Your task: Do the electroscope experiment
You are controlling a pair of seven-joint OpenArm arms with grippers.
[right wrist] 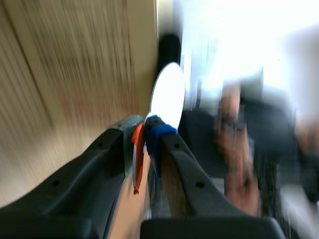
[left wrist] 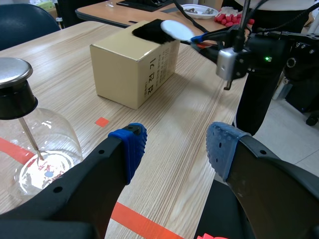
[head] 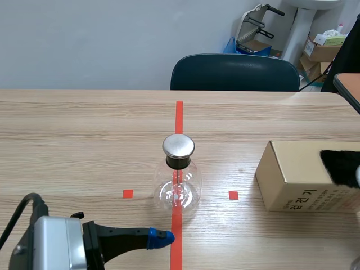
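at the middle of the table (head: 84,146), on the red tape line (head: 179,112), the electroscope (head: 179,180) is standing upright, its metal cap (head: 178,146) bare. the left gripper (left wrist: 177,144) is hanging low just beside the flask, fingers partly open, holding nothing. the right gripper (right wrist: 144,130) is pinching the thin orange-red handle (right wrist: 138,159) of a white disc (left wrist: 177,30), and the disc is lying against the black fur patch (left wrist: 147,31) on top of the cardboard box (left wrist: 134,74), well apart from the flask. judged step: charging the disc on the fur. the next move is likely calling for lifting the disc clear and bringing it to the cap, touching nothing on the way.
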